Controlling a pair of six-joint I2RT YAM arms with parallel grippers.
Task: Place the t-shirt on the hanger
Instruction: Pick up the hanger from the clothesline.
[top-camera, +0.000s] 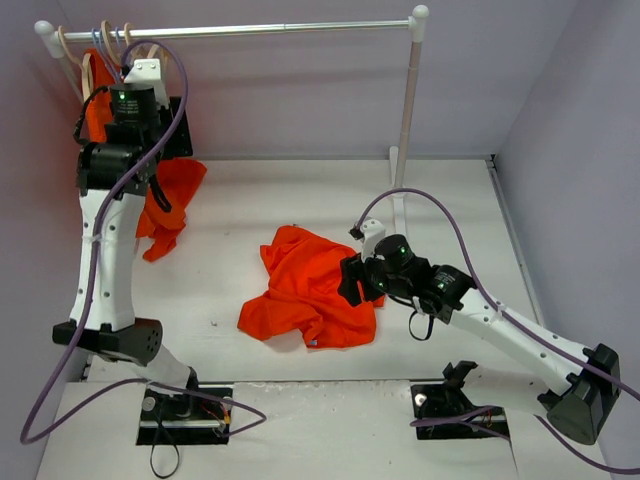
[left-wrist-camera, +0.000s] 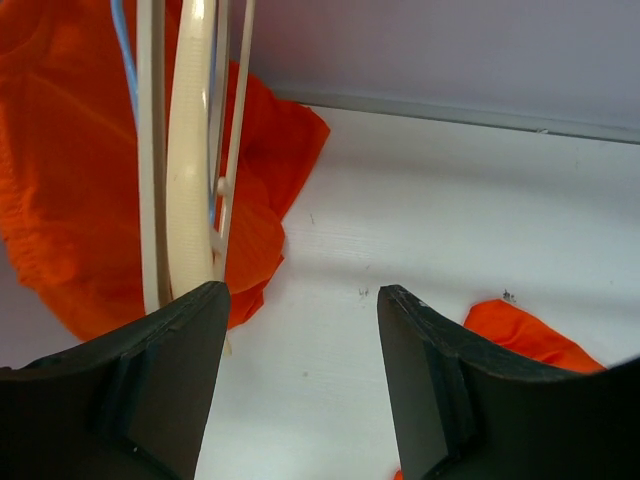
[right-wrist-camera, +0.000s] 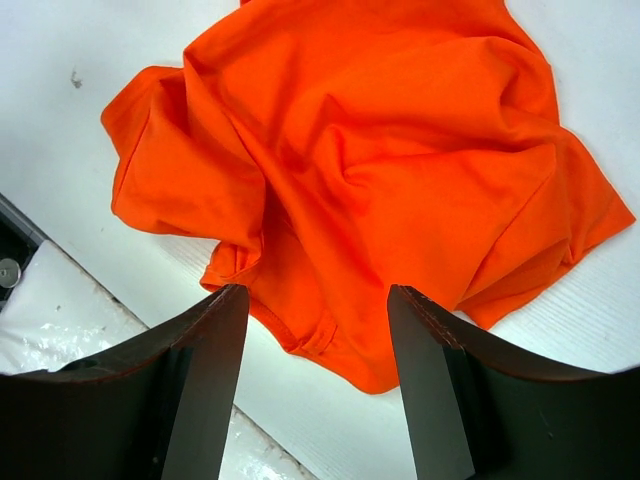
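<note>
The t-shirt (top-camera: 305, 290) lies crumpled in an orange-red heap on the white table, near the centre. My right gripper (top-camera: 352, 280) hovers at its right edge. In the right wrist view the gripper (right-wrist-camera: 318, 292) is open, and the t-shirt (right-wrist-camera: 380, 150) spreads beyond it with a hem fold showing between the fingers, ungripped. My left gripper (left-wrist-camera: 302, 292) is raised by the rack at the far left, open and empty. The cream hanger (left-wrist-camera: 190, 150) hangs just beyond its left finger. A corner of the t-shirt (left-wrist-camera: 520, 335) shows past the right finger.
A second orange-red garment (top-camera: 170, 200) hangs at the rack's left end, behind the hangers (left-wrist-camera: 60, 170). Thin blue wire hangers (left-wrist-camera: 122, 60) hang beside the cream one. The rack's rail (top-camera: 250, 30) spans the back and its right post (top-camera: 406, 130) stands behind the t-shirt.
</note>
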